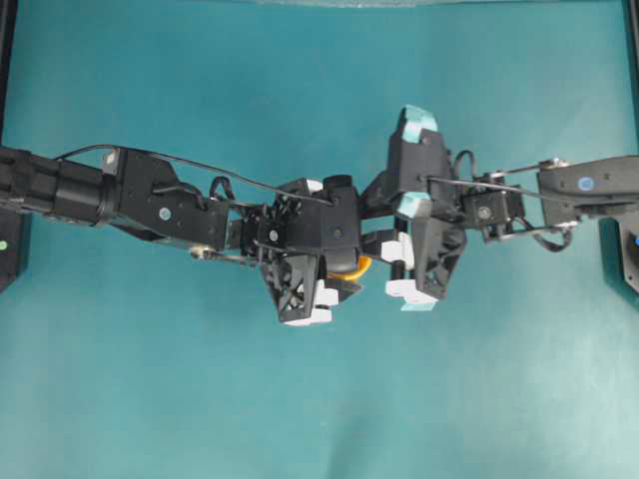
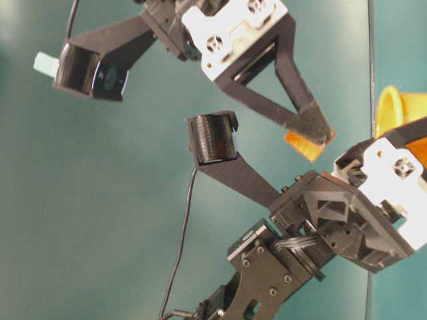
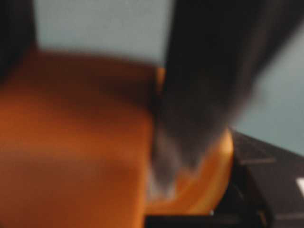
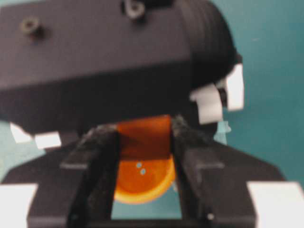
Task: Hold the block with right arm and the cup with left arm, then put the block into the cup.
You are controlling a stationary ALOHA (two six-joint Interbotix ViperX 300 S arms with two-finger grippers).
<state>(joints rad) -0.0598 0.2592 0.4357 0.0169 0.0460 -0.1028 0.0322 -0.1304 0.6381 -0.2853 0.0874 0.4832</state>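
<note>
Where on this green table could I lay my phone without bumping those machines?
Bare table lies below both arms, and above them toward the far edge. It is crowded in the middle, where the left gripper, right gripper and cup meet.

The cup (image 4: 142, 178) looks like smooth, slightly glossy orange plastic; the bench (image 1: 150, 379) is matt teal; gripper frames look matt black plastic.

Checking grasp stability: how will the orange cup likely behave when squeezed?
The cup looks thin-rimmed, so probably light and slightly flexible. Being round, it may twist when gripped, and would likely roll if dropped.
</note>
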